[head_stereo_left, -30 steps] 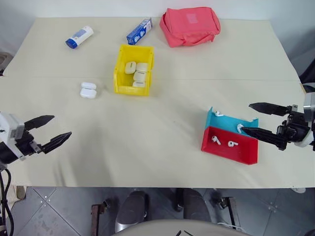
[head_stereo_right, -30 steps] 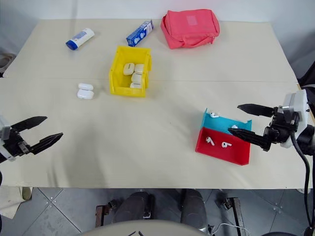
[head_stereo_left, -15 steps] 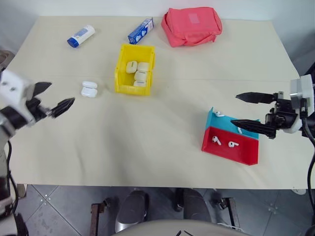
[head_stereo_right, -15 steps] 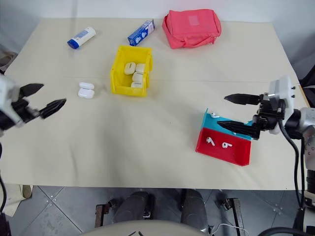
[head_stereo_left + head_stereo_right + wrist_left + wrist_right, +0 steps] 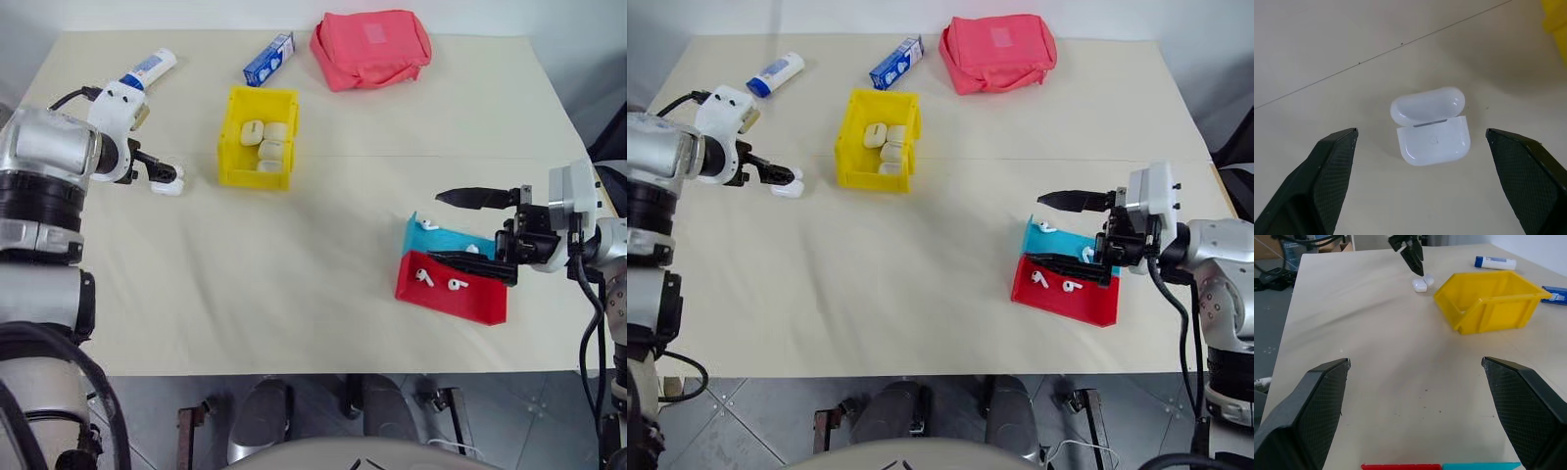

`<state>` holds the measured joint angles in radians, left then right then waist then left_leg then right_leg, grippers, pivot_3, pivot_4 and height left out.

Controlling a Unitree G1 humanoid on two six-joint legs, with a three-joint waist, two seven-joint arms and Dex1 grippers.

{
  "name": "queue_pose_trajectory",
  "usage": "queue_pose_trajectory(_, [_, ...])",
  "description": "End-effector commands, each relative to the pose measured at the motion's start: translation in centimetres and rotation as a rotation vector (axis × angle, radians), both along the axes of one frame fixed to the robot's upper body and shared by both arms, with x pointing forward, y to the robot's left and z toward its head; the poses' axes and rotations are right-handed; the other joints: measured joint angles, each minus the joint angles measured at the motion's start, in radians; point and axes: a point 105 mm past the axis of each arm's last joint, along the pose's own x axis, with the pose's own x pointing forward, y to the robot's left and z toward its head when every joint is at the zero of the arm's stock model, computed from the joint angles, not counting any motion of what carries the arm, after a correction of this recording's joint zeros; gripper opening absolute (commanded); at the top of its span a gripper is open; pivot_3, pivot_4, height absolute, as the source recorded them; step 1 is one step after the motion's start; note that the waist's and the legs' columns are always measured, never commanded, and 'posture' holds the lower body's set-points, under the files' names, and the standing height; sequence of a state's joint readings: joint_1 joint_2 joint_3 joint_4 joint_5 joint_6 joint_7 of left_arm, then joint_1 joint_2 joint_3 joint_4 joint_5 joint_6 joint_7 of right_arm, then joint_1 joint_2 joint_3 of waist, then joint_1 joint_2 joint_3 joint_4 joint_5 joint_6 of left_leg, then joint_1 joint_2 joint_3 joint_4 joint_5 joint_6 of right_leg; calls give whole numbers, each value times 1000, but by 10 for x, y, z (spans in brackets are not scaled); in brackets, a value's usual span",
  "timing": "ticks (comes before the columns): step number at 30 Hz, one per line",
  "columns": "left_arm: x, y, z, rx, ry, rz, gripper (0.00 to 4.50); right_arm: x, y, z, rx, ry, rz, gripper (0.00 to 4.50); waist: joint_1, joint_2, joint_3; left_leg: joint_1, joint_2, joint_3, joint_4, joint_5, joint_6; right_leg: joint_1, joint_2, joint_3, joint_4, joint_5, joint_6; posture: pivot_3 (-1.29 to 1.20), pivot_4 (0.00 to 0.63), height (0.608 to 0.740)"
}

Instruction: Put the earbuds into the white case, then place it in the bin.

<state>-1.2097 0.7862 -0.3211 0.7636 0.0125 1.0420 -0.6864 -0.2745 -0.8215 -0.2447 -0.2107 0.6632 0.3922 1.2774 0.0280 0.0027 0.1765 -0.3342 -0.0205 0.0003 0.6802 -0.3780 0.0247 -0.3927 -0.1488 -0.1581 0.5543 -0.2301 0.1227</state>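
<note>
A cream tabletop (image 5: 323,245) carries everything, with a faint seam running across it from side to side, about level with the middle. Beyond its far edge stands a pale wall (image 5: 823,15). Below its near edge lies a floor of grey tiles (image 5: 147,411), evenly lit.

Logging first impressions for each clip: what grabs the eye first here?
The bright yellow bin near the table's middle, holding several cream cases, stands out first, with the pink pouch at the far edge behind it. To the bin's left, the left gripper hangs open over the open white case; on the right sits a red and teal tray with earbuds.
</note>
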Motion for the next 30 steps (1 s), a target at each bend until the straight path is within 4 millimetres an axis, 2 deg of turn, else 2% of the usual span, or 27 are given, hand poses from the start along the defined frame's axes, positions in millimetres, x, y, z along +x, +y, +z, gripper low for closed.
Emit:
queue_pose_trajectory(1, [3,2,0,6,46,36,4467,-6,0,11,7,-49,8,4500,0,-1,1,0,0,0,0,0,0,0,0,0,0,0,0,0,150,740])
queue_pose_trajectory(7, [2,2,-10,-5,127,104,4467,-8,-4,10,-1,-47,-12,4500,-1,-5,3,0,0,0,0,1,0,0,0,0,0,0,0,0,150,740])
queue_pose_trajectory(19, [10,-11,-24,-124,102,143,4467,-10,-8,9,-8,-37,-35,4500,4,-7,3,0,0,-1,1,1,0,0,-1,0,0,1,1,0,150,740])
queue_pose_trajectory(30, [9,-11,-30,-156,103,183,4467,-9,-10,9,-20,-25,-43,4500,7,-7,3,1,0,0,1,1,0,0,-1,0,1,1,1,0,150,740])
